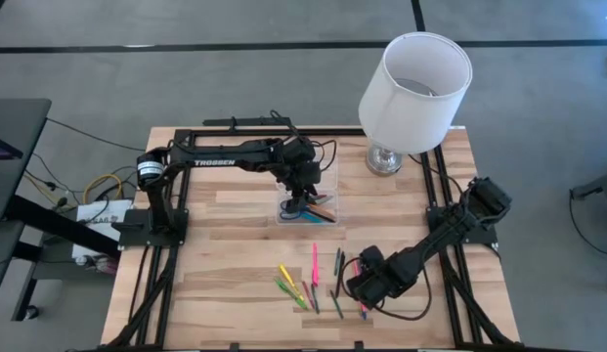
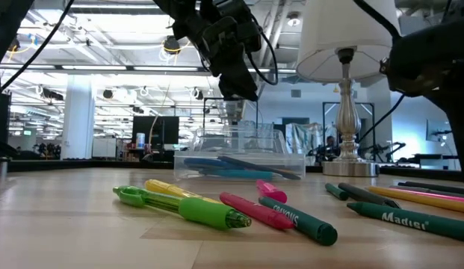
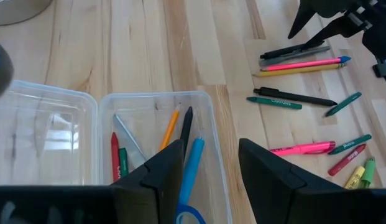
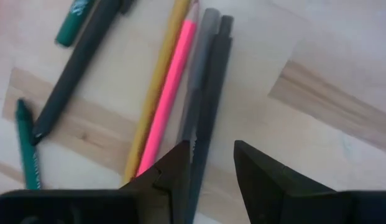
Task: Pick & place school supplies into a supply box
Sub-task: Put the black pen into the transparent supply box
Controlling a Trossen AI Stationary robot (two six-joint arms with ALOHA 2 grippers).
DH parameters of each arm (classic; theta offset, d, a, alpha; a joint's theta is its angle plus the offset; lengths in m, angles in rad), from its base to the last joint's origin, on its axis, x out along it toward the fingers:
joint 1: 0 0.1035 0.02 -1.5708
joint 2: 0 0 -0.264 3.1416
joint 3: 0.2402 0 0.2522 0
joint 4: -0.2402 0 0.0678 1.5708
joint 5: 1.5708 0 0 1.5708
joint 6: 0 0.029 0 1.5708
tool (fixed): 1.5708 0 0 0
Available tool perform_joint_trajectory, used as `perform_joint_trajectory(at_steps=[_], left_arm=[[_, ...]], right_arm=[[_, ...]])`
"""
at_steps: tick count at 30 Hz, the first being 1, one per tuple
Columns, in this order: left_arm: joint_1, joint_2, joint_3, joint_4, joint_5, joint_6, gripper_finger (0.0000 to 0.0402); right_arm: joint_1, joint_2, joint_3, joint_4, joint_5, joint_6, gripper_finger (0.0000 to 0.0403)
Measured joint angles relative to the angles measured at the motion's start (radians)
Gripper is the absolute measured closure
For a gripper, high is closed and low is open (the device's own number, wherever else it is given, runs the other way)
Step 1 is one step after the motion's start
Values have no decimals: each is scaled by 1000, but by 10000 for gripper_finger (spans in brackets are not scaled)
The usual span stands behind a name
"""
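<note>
L gripper (image 3: 208, 171) hung w/ fingers spread, nothing pinched, right above the supply box (image 3: 156, 102). Under it lay approx. half a dozen items already in: red crayon (image 3: 114, 151), orange pencil (image 3: 170, 129), black pen, blue piece.

R gripper (image 4: 211, 165) was also spread, empty, low over a bundle: pink pencil (image 4: 169, 93), yellow one just beside it, two dark pens touching.

Judged partway done: roughly a dozen supplies were left loose on the wooden table (image 1: 235, 256) betw. the two arms, incl. the green marker (image 2: 205, 211) and pink highlighter (image 3: 303, 148).

Beyond: white lamp (image 1: 412, 86) at the table's far edge, grey floor, open office w/ ceiling lights.
</note>
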Motion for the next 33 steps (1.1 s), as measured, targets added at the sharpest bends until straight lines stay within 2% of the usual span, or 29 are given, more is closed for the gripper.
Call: perform_joint_trajectory(at_steps=[7, 23, 33], left_arm=[[0, 0, 0, -1, 4, 0, 253], [0, 0, 0, -3, 8, -3, 253], [0, 0, 0, -14, 7, -4, 253]], right_arm=[[-2, 0, 0, -42, 4, 14, 295], [-1, 20, -1, -11, 24, -13, 305], [-2, 62, 3, 16, -25, -12, 307]])
